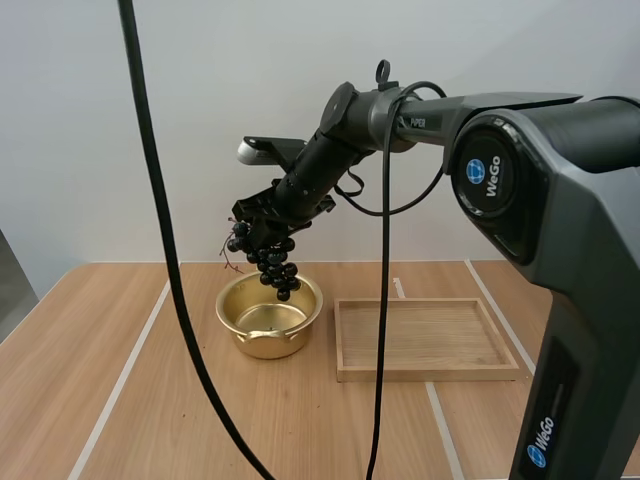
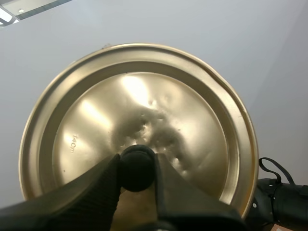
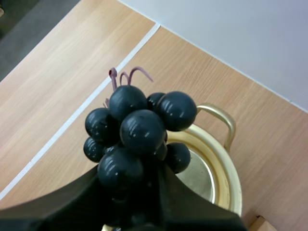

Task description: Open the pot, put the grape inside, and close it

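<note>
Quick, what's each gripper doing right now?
Left gripper: shut on the lid, by its knob.
Right gripper: shut on the grape bunch, above the open pot.

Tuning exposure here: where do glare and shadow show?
Left wrist view: bright glare patches on the lid. Right wrist view: small highlights on the grapes. High view: sheen inside the pot.

The grapes [image 3: 139, 130] are glossy and smooth, the lid [image 2: 183, 106] and pot [image 1: 268, 346] shiny gold-toned metal, the tray [image 1: 425, 336] matt wood.
</note>
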Robot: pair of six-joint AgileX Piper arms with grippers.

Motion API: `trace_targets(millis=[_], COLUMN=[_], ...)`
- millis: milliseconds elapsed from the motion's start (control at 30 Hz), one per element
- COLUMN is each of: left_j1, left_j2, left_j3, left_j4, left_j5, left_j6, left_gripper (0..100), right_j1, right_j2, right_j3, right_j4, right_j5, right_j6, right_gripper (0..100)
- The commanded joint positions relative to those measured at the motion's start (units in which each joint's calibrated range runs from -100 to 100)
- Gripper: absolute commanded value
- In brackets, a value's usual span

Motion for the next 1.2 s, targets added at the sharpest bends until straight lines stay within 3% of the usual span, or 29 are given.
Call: trace_targets(millis=[0, 1167], left_j1=[-0.25, -0.25], left_j2=[-0.4, -0.4], left_j3=[-0.5, -0.5], left_j4=[-0.9, -0.9], left_j5=[-0.7, -0.7], left_j6=[-0.7, -0.7], left_gripper=[0, 0], right_j1=[0.0, 0.0], right_j2=[0.7, 3.8], right_j3=[-0.4, 13.3], right_j4=[2.6, 2.6], right_j5=[-0.8, -5.7], right_j6=[-2.0, -4.2], right_gripper=[0, 0])
